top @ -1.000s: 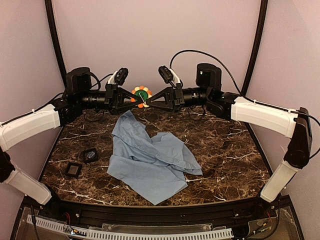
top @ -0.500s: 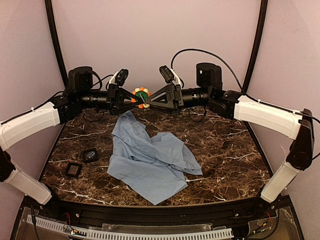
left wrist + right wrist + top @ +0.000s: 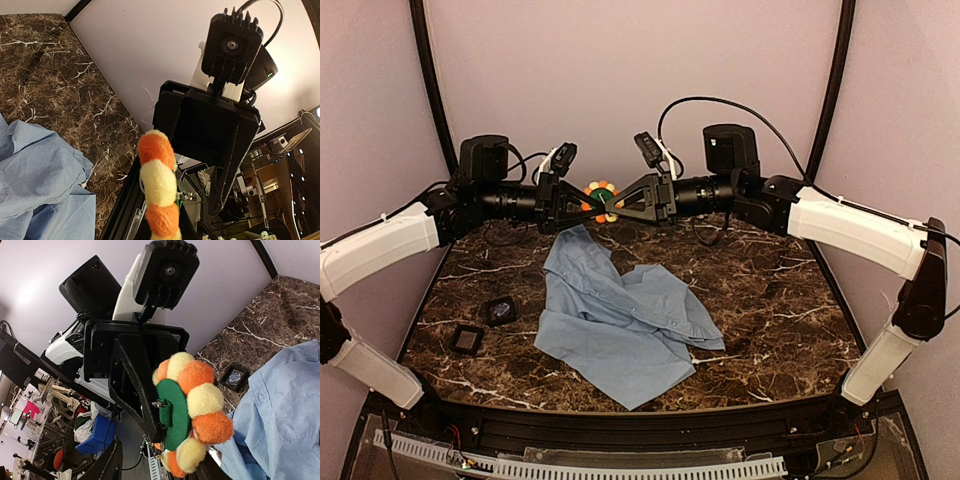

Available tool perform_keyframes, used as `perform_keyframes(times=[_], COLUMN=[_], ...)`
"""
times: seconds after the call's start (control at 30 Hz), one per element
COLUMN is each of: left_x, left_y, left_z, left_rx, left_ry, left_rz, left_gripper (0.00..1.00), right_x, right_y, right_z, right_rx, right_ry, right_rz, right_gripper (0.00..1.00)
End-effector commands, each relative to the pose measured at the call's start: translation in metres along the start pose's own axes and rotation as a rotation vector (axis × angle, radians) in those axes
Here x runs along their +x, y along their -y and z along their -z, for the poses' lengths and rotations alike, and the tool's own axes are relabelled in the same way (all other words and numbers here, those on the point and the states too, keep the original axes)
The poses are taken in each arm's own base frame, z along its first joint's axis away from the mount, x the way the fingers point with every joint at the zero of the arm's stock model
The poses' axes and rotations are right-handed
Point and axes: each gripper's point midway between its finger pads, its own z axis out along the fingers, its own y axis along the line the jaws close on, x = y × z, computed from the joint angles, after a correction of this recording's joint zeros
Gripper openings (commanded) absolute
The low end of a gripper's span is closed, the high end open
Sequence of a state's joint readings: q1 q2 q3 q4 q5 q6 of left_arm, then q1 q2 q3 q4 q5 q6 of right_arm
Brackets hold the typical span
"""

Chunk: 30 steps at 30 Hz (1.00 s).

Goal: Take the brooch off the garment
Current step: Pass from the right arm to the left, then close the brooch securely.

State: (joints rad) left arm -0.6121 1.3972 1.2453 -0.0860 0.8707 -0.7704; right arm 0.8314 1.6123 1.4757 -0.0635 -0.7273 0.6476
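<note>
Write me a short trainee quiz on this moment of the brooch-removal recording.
1. True or false: the brooch is pinned to the garment.
2. Where do the black square pads lie? A) on the garment; B) on the table, on the left arm's side of the garment; C) between a gripper's fingers.
3. Which gripper is shut on the brooch?

Key:
1. False. It is held up in the air, apart from the garment.
2. B.
3. The left gripper.
</note>
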Motion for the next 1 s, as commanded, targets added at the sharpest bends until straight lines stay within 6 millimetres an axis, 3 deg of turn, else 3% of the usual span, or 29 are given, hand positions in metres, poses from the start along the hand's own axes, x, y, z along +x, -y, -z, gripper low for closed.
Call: perform_keyframes(times=[0.0,0.97], left_x=[-0.001,0.012], left_y=[0.009,0.008], left_z=[0.004,0.005], left_rx=[-0.010,-0.023], left_ry=[0.003,-0.035], left_rz=[-0.030,-0.100], left_gripper=[0.01,0.01], right_x=[-0.013,0.001], right_y=[-0.009,-0.003], right_z=[-0.004,-0.025], right_rx=[-0.003,-0.078], right_ry=[0.025,-0.072], right_rz=[0.037,-0.033], right_gripper=[0.41,0.17])
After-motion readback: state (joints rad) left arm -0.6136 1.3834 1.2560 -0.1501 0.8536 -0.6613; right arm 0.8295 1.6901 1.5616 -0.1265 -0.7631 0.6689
